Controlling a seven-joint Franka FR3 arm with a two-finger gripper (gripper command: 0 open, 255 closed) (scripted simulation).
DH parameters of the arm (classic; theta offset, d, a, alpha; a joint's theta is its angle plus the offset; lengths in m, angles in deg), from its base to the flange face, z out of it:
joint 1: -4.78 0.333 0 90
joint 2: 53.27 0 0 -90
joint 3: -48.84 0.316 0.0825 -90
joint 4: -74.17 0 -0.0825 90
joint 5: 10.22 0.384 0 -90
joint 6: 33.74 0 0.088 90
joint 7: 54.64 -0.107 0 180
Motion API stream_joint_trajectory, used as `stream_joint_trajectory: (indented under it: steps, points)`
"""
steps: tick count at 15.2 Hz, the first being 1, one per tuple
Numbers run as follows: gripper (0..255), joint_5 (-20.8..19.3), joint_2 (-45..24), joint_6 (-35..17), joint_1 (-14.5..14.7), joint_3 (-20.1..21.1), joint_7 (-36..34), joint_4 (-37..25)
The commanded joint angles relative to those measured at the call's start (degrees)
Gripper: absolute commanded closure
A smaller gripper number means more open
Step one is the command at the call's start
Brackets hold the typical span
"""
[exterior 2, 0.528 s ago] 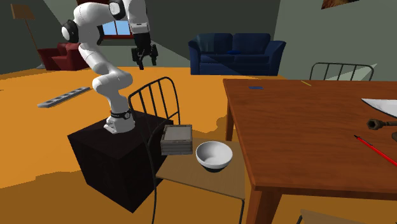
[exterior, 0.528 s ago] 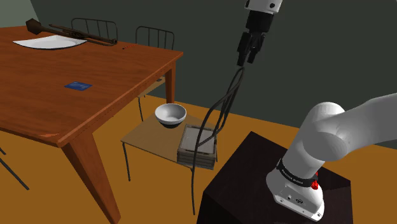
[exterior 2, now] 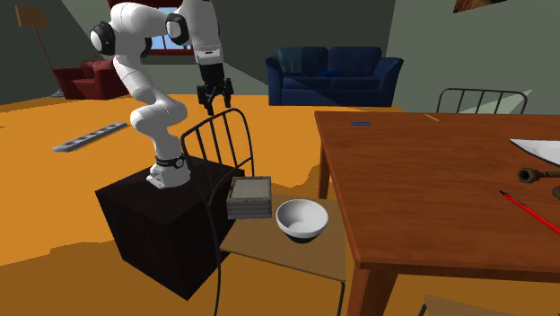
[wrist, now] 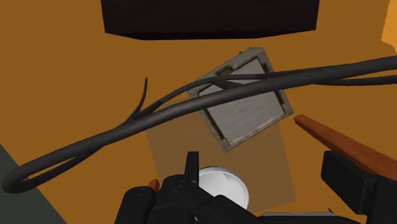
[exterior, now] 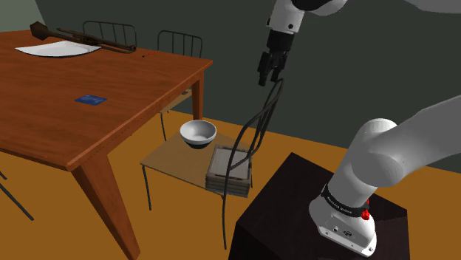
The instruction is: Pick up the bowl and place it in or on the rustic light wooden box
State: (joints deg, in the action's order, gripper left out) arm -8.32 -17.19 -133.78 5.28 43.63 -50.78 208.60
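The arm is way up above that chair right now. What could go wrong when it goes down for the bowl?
1. The chair's curved black backrest stands between the gripper and the bowl. If it came straight down, the hand might hit the bars.
2. The box sits close beside the bowl on the small seat, so the open gripper could nudge the box or push the bowl towards the seat's edge.
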Motion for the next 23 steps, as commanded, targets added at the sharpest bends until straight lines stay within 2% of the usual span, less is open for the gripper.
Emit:
stream_joint_trajectory:
  steps: [1,12,18,23]
  points:
    - [0,0.04,-3.29,-3.97,0.06,-0.6,0.85,0.67]
    - [0,2.55,-25.47,-20.2,0.75,-3.79,6.39,-4.74]
    - [0,5.75,-38.73,-25.97,0.64,-4.66,10.02,-11.68]
    - [0,8.7,-49.97,-28.8,-0.19,-4.5,12.83,-19.57]
